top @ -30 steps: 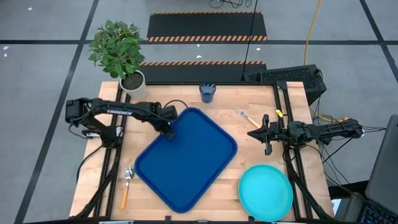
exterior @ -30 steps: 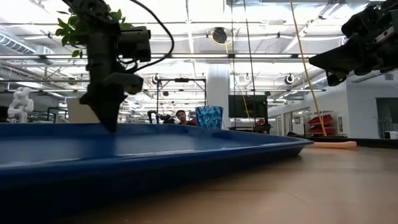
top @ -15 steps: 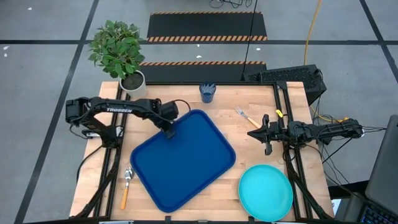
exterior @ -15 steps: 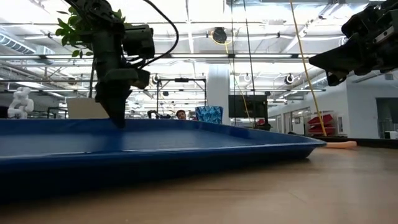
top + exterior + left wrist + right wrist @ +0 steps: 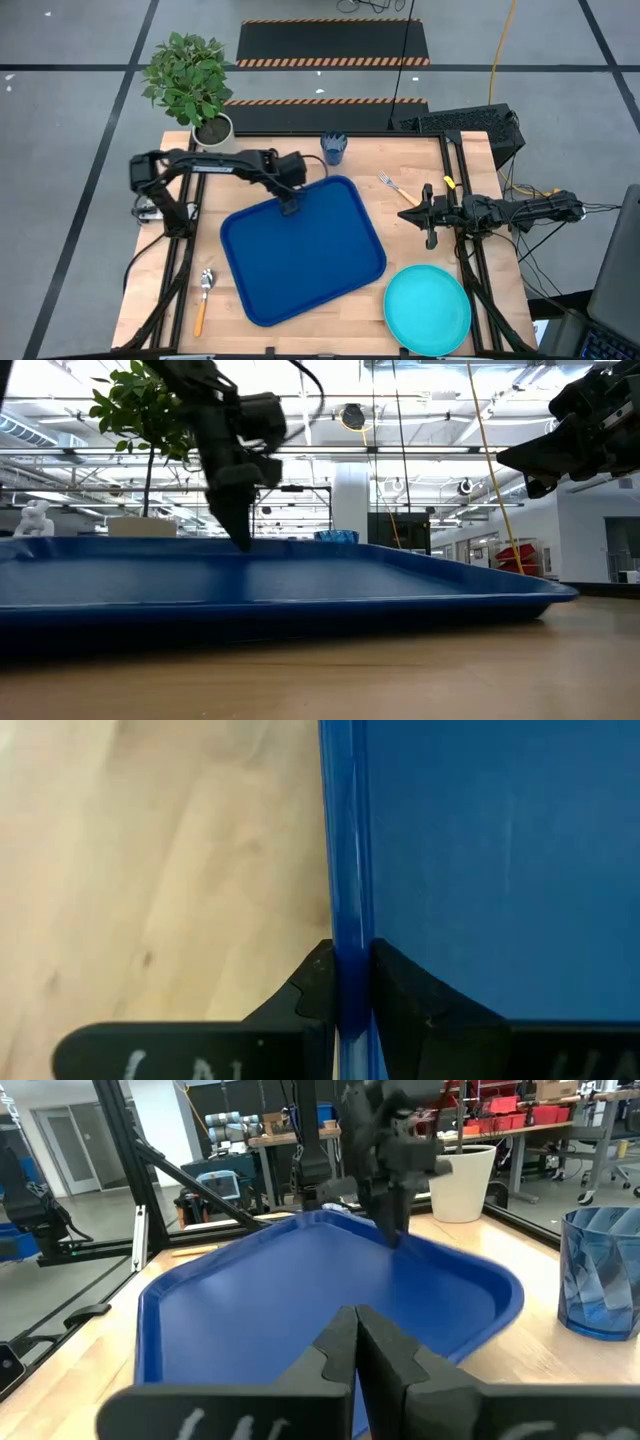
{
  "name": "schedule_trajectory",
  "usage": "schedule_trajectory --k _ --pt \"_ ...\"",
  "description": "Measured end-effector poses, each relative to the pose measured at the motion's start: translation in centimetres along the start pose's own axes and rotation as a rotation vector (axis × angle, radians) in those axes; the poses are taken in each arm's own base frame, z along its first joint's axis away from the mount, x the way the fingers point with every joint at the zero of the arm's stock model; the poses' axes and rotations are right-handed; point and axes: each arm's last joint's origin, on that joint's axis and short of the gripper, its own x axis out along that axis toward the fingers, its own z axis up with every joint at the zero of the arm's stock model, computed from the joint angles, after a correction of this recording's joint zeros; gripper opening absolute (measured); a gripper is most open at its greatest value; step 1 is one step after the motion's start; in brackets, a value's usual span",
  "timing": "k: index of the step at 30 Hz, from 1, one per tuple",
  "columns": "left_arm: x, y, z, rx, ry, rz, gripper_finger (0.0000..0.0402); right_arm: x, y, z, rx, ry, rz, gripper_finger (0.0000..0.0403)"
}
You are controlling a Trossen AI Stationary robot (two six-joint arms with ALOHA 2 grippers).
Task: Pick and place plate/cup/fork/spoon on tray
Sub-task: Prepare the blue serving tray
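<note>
The dark blue tray [image 5: 305, 255] lies on the wooden table and fills the foreground of the low view [image 5: 280, 590]. My left gripper [image 5: 290, 206] is shut on the tray's far rim. My right gripper [image 5: 405, 213] is shut and empty, hovering above the table to the right of the tray. The dark blue cup [image 5: 333, 148] stands at the far edge. The fork [image 5: 394, 187] lies between the cup and my right gripper. The spoon [image 5: 203, 295] lies at the near left. The turquoise plate [image 5: 427, 310] lies at the near right. My left gripper pinches the tray's raised far rim [image 5: 347, 935] between its two fingers, one finger inside the tray and one outside. The fingers [image 5: 240, 532] come from above, pointing down, and lie across the rim. The tray is tilted, its far rim held up off the table.
A potted plant in a white pot [image 5: 213, 130] stands at the far left corner. Black frame rails [image 5: 455, 170] run along the table's left and right sides. Bare wood shows between the tray and the plate and along the left edge.
My left gripper has gone toward the table's right and a little toward the far edge, keeping its hold on the rim. The tray has slid along the table with it and turned clockwise as seen from above. My right gripper has kept still.
</note>
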Motion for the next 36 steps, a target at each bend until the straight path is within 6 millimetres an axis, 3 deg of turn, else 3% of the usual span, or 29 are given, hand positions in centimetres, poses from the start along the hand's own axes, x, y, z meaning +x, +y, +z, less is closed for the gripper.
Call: schedule_trajectory --k 6,16,24,36 --pt "2.2 -0.1 2.6 0.093 0.044 -0.017 0.0044 0.0 0.0 0.0 0.000 0.000 0.001 0.0000" --pt "2.6 1.2 5.8 0.195 0.033 -0.005 0.0044 0.0 0.0 0.0 0.019 0.003 0.001 0.0000" --pt "3.5 2.4 6.3 0.225 0.012 0.002 0.0044 0.2 0.0 -0.2 0.019 0.027 -0.002 0.0000" --pt "4.2 2.3 6.0 0.412 0.051 -0.016 0.0044 0.3 0.0 -0.4 -0.002 0.050 -0.005 0.0000"
